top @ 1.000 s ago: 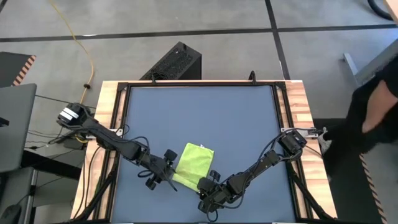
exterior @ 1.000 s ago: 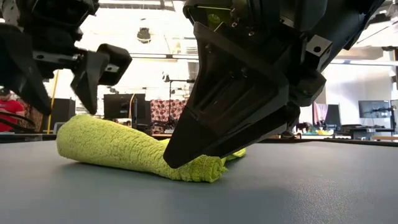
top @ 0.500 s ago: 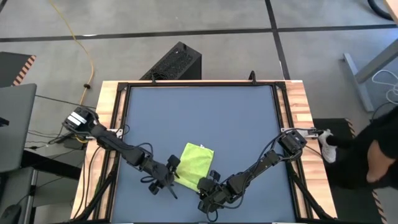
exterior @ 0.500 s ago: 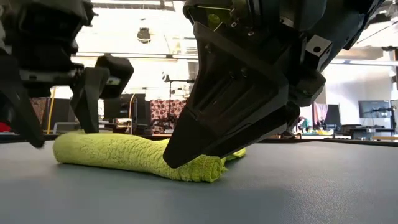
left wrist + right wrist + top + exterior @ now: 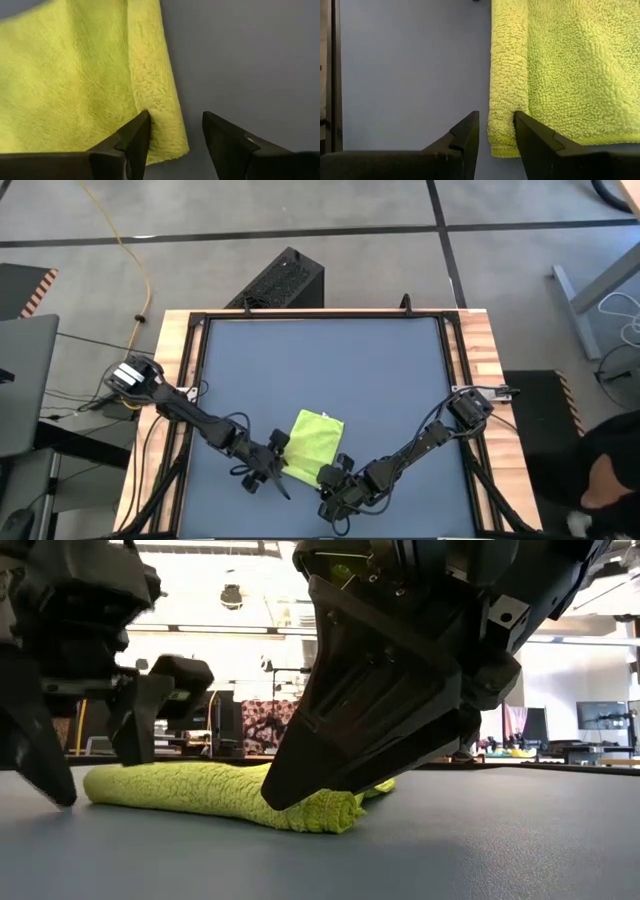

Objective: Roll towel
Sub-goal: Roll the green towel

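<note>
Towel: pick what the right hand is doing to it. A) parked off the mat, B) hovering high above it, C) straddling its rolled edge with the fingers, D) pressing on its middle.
C: in the right wrist view, the right hand has the towel's rolled edge between its two fingers.

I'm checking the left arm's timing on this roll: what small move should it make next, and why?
Probably close the left gripper on the towel. Its fingers stand open astride the rolled edge at that corner, while the right gripper already straddles the roll's other end. Gripping both ends would let the arms roll evenly.
</note>
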### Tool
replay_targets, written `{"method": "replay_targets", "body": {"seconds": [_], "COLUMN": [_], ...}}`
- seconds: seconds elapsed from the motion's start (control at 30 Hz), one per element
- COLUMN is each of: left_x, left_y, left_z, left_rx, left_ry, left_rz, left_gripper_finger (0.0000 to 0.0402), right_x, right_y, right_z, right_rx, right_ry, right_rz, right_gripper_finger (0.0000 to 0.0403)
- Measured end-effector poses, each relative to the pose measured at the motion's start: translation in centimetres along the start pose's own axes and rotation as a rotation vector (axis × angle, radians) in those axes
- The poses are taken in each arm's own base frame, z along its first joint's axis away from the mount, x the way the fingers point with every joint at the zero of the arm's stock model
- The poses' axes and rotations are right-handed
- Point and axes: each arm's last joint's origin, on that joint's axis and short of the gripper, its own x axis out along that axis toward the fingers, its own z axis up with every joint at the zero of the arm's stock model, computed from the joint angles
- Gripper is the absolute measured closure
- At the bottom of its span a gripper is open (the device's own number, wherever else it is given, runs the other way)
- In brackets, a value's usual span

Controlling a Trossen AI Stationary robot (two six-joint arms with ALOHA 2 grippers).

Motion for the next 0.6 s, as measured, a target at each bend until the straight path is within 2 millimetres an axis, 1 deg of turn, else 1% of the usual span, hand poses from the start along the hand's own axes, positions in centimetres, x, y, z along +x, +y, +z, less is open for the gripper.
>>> {"method": "replay_targets", "body": {"seconds": [0.2, 0.33, 0.43, 0.47, 0.6], "left_x": [0.93, 0.94, 0.93, 0.92, 0.92], "left_y": [-0.12, -0.1, -0.05, -0.02, 0.15], "left_z": [-0.74, -0.79, -0.85, -0.88, -1.03], "left_rx": [-0.087, -0.136, -0.185, -0.199, -0.249], "left_ry": [0.043, 0.049, 0.056, 0.061, 0.075], "left_rz": [0.007, 0.003, -0.019, -0.024, -0.109], "left_gripper_finger": [0.0283, 0.0335, 0.0384, 0.0391, 0.0395], "right_x": [0.0, 0.0, 0.0, -0.02, -0.03], "right_y": [-0.04, -0.07, -0.08, -0.07, -0.04], "right_z": [-0.02, -0.06, -0.1, -0.11, -0.17], "right_rx": [-0.002, -0.005, -0.006, -0.007, 0.008], "right_ry": [0.003, 0.007, 0.016, 0.024, 0.062], "right_rz": [-0.004, -0.007, -0.004, 0.002, 0.026], "right_gripper_finger": [0.0253, 0.026, 0.0283, 0.0294, 0.0349]}}
